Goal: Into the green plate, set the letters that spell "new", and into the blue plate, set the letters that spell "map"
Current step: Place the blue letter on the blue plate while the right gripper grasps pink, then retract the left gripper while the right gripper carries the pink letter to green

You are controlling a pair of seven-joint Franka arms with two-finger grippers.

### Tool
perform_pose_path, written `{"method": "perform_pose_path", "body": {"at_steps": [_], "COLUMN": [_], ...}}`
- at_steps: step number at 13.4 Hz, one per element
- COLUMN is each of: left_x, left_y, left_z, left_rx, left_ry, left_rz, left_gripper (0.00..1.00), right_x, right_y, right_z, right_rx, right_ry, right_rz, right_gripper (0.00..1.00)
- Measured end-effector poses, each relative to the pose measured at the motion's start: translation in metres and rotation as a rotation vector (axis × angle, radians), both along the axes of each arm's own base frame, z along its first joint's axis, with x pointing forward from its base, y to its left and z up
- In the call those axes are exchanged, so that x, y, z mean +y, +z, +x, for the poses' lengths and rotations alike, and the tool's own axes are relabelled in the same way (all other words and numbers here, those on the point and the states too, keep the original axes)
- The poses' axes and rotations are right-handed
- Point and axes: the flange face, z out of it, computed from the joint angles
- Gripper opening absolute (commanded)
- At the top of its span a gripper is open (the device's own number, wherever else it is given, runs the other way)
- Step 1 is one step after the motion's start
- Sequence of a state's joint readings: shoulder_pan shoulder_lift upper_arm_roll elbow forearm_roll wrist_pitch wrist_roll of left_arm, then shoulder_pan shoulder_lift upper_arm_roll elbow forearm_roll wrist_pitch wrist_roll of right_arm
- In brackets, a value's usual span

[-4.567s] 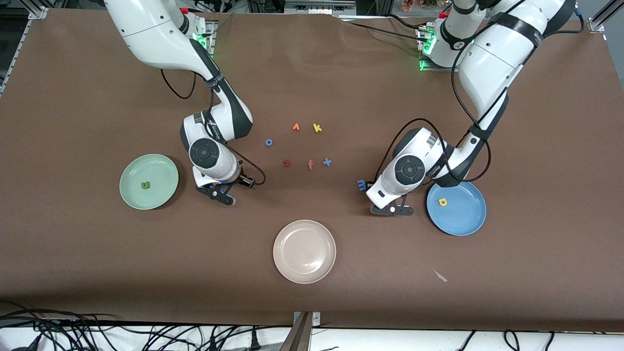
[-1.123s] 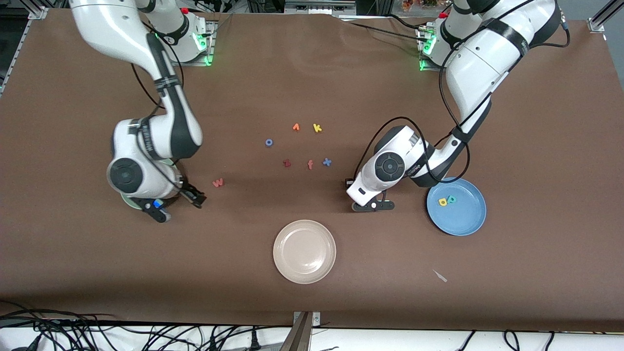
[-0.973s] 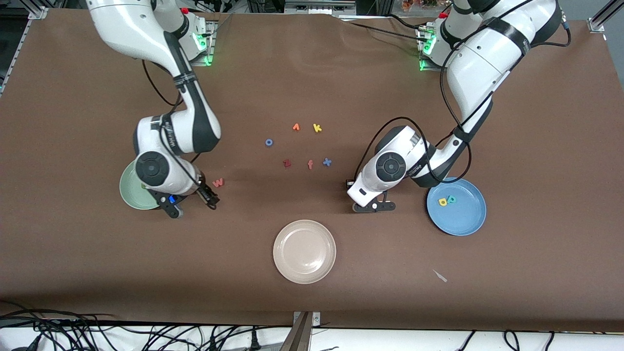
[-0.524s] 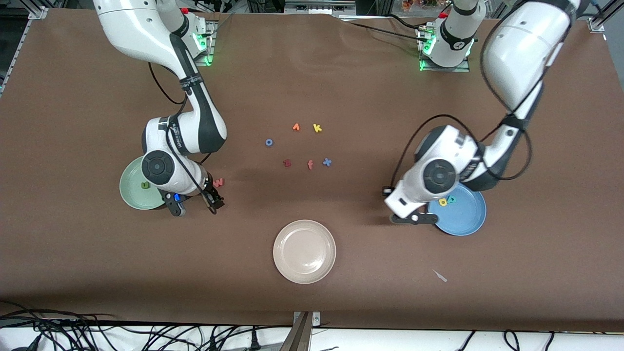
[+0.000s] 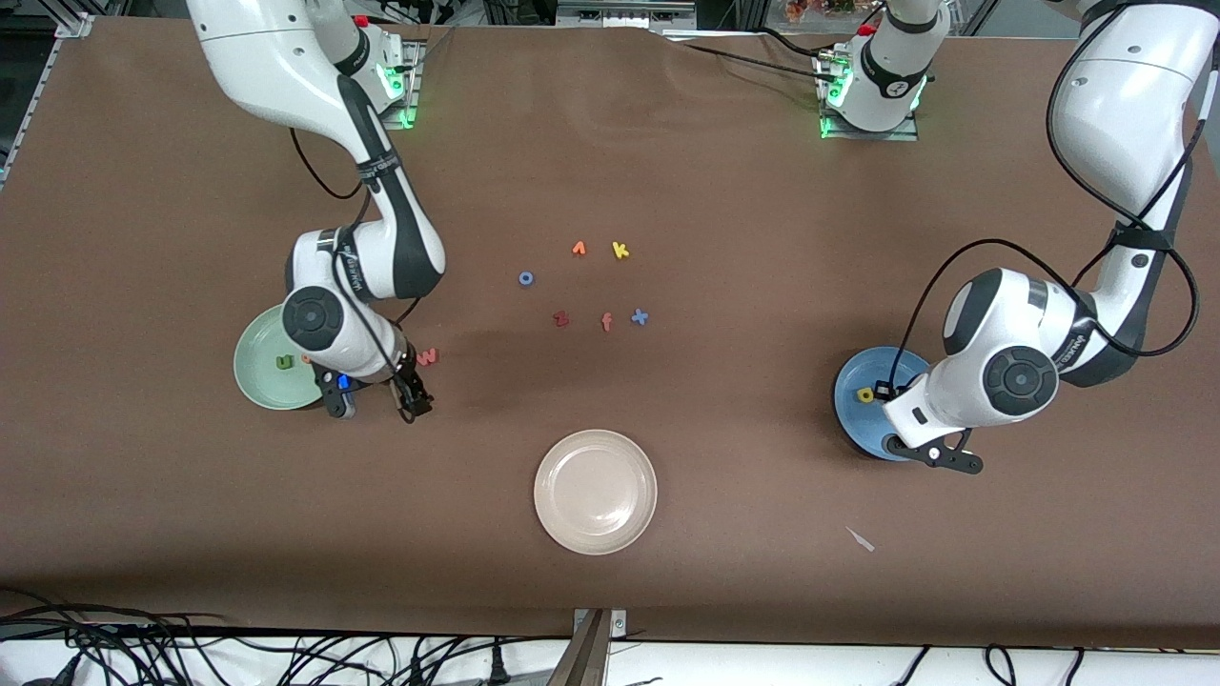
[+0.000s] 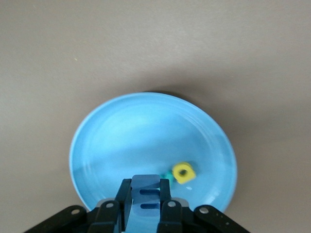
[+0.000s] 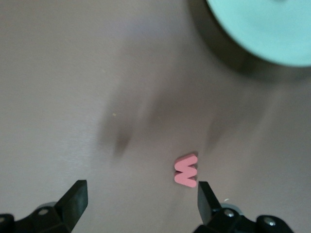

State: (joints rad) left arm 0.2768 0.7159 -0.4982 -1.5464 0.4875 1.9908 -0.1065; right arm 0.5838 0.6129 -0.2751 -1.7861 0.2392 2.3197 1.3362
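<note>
Fingers of the left gripper [image 6: 146, 206] pinch the blue m [image 6: 146, 194] over the blue plate [image 6: 121, 131], while the right gripper [image 7: 141, 204], fingers spread, hovers just beside the pink w [image 7: 186, 171] on the surface.

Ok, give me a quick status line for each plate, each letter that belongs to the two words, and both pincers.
green plate: holds green n and orange e.
pink w: on the table, beside the green plate.
blue plate: holds yellow a and teal p.
blue m: gripped, over the blue plate.
left pincer: shut on the blue m.
right pincer: open, over the pink w.
beige plate: empty.
</note>
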Motion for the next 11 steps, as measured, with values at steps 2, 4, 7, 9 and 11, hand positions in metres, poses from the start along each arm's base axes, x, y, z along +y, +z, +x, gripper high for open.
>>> {"method": "perform_pose_path", "body": {"at_steps": [2, 4, 7, 9, 11], "left_x": [-0.002, -0.003, -0.028, -0.034, -0.036], "left_y": [-0.007, 0.001, 0.055, 0.122, 0.196], "left_z": [0.002, 0.005, 0.005, -0.001, -0.013], "left_rx": [-0.02, -0.037, -0.054, -0.056, -0.049], "left_ry": [-0.02, -0.02, 0.023, 0.075, 0.087], "left_rz": [0.006, 0.002, -0.086, -0.133, -0.114], "left_gripper": [1.0, 1.0, 1.0, 1.0, 1.0], "right_x": [-0.001, -0.006, -0.008, -0.009, -0.011], "right_y": [-0.016, -0.024, -0.028, -0.031, -0.034], "right_z": [-0.013, -0.018, -0.022, -0.024, -0.025], "right_rx": [-0.01, -0.004, 0.004, 0.008, 0.011], "right_ry": [-0.019, -0.03, -0.035, -0.046, -0.05], "right_rz": [-0.008, -0.014, -0.017, -0.012, -0.012], "right_gripper": [1.0, 0.99, 0.84, 0.74, 0.58]}}
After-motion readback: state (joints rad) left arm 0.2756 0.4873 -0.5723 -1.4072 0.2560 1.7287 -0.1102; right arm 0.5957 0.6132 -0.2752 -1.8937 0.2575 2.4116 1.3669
